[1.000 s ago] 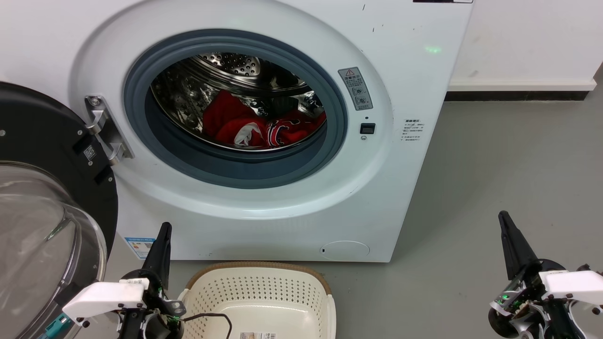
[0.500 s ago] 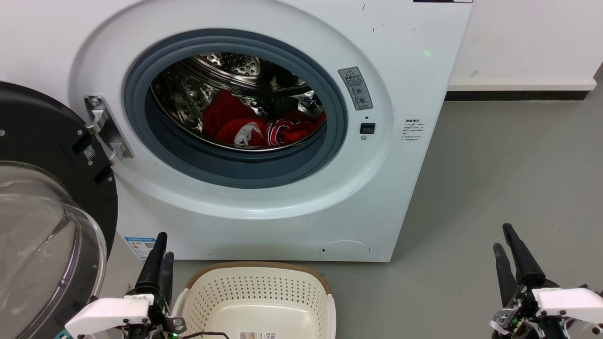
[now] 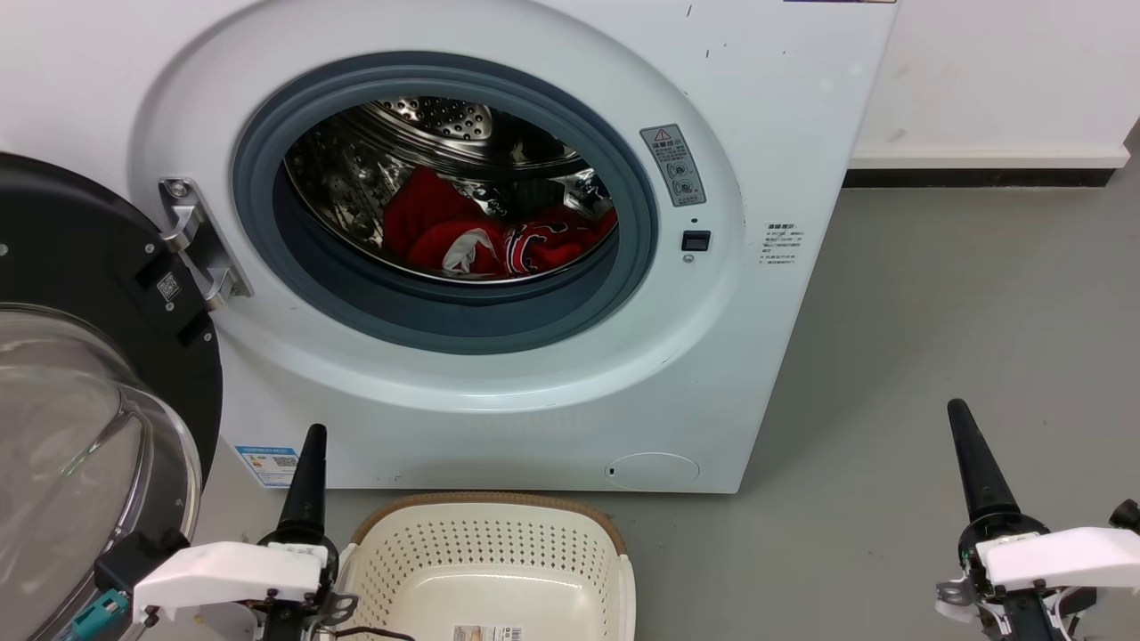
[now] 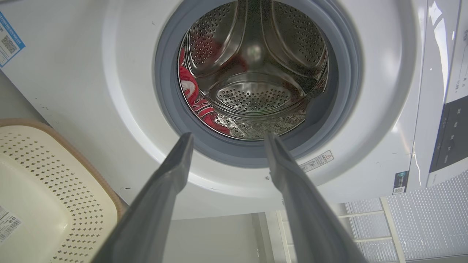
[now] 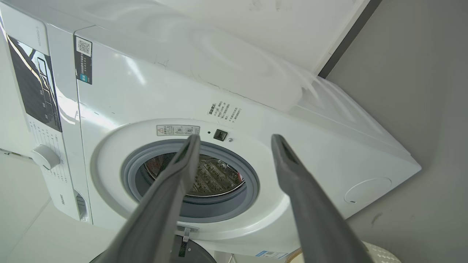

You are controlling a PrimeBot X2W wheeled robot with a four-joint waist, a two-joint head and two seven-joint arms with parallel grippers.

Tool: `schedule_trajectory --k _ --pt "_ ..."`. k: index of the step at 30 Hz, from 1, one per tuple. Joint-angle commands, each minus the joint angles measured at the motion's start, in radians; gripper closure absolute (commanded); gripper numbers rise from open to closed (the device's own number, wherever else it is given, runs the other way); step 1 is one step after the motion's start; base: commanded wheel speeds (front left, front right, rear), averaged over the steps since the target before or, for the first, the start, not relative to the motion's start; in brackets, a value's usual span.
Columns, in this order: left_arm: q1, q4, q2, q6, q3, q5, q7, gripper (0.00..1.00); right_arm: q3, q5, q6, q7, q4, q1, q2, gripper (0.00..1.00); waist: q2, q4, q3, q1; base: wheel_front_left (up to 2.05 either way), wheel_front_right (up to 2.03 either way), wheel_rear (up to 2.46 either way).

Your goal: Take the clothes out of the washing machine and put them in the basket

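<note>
One washing machine (image 3: 784,133) is being counted, with one door (image 3: 80,267) on one hinge (image 3: 200,245) and one drum (image 3: 427,120). One basket (image 3: 485,512) is being counted on the floor (image 3: 935,312). The red clothes (image 3: 445,227) are being seen as one heap, and the number of pieces in it cannot be told. Two hands are being counted, a left hand (image 4: 229,136) and a right hand (image 5: 236,137), each with two fingers (image 4: 164,190). In the head view, three labels are being counted on the machine's front: one warning label (image 3: 674,165), one text label (image 3: 781,243) and one blue-edged label (image 3: 267,463). One latch socket (image 3: 696,240), one round cover (image 3: 653,471) and one knob (image 5: 45,157) are also being counted.
</note>
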Motion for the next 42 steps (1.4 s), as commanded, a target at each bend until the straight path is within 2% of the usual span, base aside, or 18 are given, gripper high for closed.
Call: schedule_trajectory --k 1,9,23,33,42 --pt "-0.008 -0.029 0.002 0.009 -0.009 0.054 -0.011 0.0 0.006 -0.059 0.0 -0.012 -0.031 -0.002 -0.001 0.0 0.0 0.0 0.0 0.0 0.0 0.0 0.0" --pt "0.006 -0.061 0.002 0.053 -0.044 0.248 -0.047 0.0 0.031 -0.286 0.0 -0.048 -0.066 0.018 -0.001 0.0 0.0 0.0 0.001 0.0 0.0 0.0 0.0" --pt "0.029 -0.092 0.005 0.092 -0.078 0.474 -0.095 0.0 0.049 -0.528 0.0 -0.097 -0.109 0.042 0.0 0.0 0.0 0.0 0.0 0.0 0.0 0.0 0.0" --pt "0.043 -0.117 0.008 0.104 -0.092 0.6 -0.127 0.0 0.06 -0.67 0.0 -0.128 -0.142 0.06 0.0 0.0 0.0 -0.001 -0.001 0.0 0.0 0.0 0.0" --pt "0.057 -0.141 0.007 0.094 -0.097 0.692 -0.152 0.0 0.067 -0.783 0.0 -0.154 -0.164 0.075 0.0 0.0 0.0 -0.001 -0.002 0.0 0.0 0.0 0.0"
